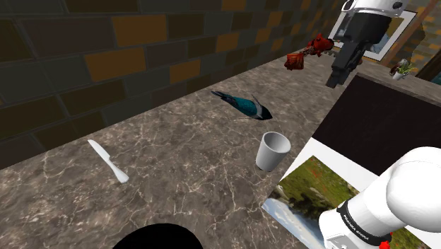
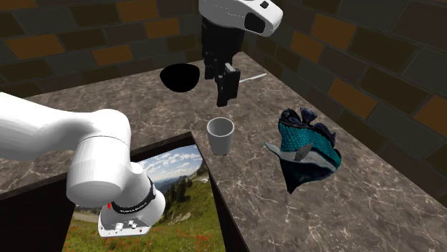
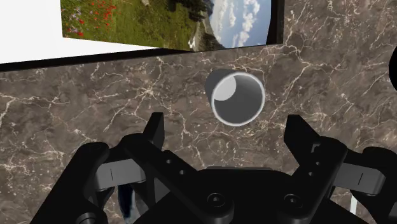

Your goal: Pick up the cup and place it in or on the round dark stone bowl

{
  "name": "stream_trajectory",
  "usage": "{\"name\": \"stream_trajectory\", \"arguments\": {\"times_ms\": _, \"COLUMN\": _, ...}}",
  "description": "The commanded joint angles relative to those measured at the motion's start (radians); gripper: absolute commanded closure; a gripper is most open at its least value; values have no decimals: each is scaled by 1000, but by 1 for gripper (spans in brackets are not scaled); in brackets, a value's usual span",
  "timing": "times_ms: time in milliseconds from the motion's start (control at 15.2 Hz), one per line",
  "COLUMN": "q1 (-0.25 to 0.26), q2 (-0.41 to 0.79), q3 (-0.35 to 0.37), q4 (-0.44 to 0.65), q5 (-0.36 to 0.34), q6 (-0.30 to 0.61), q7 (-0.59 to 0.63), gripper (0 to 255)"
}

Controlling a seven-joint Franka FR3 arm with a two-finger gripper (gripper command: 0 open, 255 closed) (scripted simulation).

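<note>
Grey cup [image 3: 236, 97] on veined counter [image 3: 95, 108] — fingers [image 3: 154, 130] apart

Air between the gripper [image 1: 338, 76] and the cup [image 1: 272, 151] below is unobstructed; the fingers are held apart. The cup is crowded on one side by the stand [image 1: 311, 185], whose edge is set just beside it. Bare marble countertop [image 1: 184, 166] is left on the cup's other sides. A teal figure [image 1: 244, 105] is laid between cup and brick wall [image 1: 106, 56], apart from the cup. The strip of counter from cup to black bowl [image 2: 179, 77] is unblocked. A white knife [image 1: 107, 161] is laid off that line, nearer the wall. The counter is closed off by the wall along the shoulder view's upper left.
</note>
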Motion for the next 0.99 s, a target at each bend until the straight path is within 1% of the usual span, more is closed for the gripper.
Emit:
{"name": "stream_trajectory", "arguments": {"times_ms": 0, "q1": 0, "q2": 0, "q3": 0, "q4": 0, "q5": 0, "q6": 0, "q7": 0, "gripper": 0}}
{"name": "stream_trajectory", "arguments": {"times_ms": 462, "q1": 8, "q2": -10, "q3": 58, "q4": -237, "q5": 20, "q6": 263, "q7": 25, "gripper": 0}}
{"name": "stream_trajectory", "arguments": {"times_ms": 726, "q1": 18, "q2": 25, "q3": 93, "q4": -347, "q5": 36, "q6": 427, "q7": 40, "gripper": 0}}
{"name": "stream_trajectory", "arguments": {"times_ms": 924, "q1": 27, "q2": 75, "q3": 120, "q4": -414, "q5": 50, "q6": 560, "q7": 51, "gripper": 0}}
